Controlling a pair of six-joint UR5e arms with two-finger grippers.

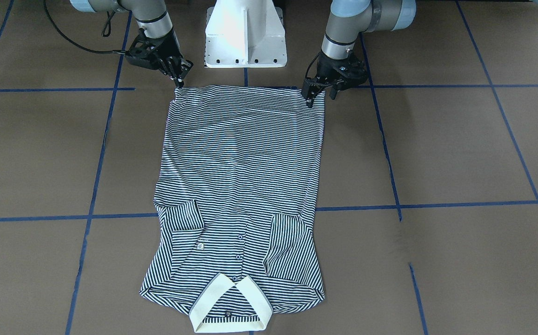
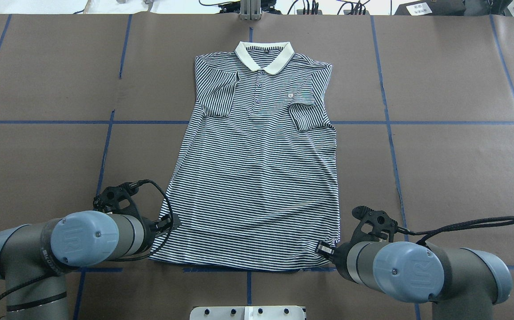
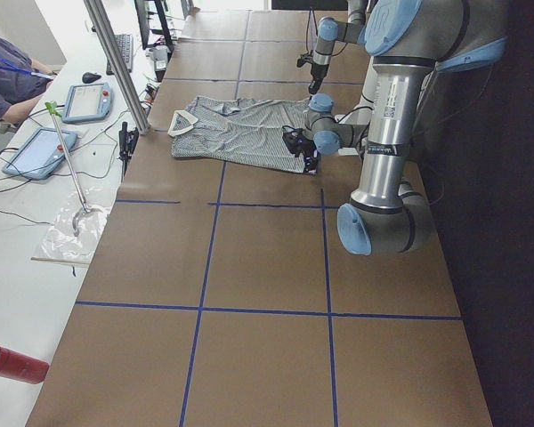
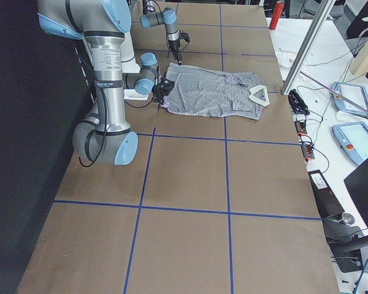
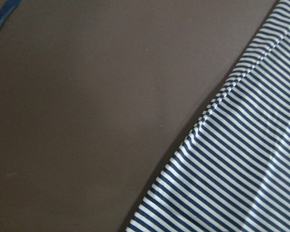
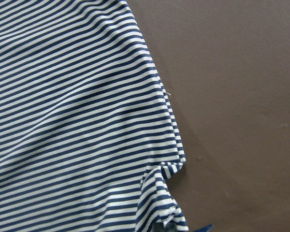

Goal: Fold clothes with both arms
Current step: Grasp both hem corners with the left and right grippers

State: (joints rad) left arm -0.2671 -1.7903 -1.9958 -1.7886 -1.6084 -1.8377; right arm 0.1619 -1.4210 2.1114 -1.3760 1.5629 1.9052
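The striped polo shirt (image 1: 241,163) lies flat, front up, on the brown table, its cream collar (image 1: 229,302) far from the robot and both sleeves folded in over the chest. It also shows in the overhead view (image 2: 261,178). My left gripper (image 1: 320,97) is down at the hem's left corner, its fingers apart on either side of the edge; it also shows in the overhead view (image 2: 171,222). My right gripper (image 1: 179,83) is at the other hem corner with its fingertips together on the cloth. The right wrist view shows that corner (image 6: 166,212) puckered.
The white pedestal (image 1: 245,37) stands just behind the hem. Blue tape lines (image 1: 436,204) cross the brown table. Operators' desks with tablets (image 3: 40,151) run along the far side. A red bottle (image 3: 13,363) stands at the table's left end.
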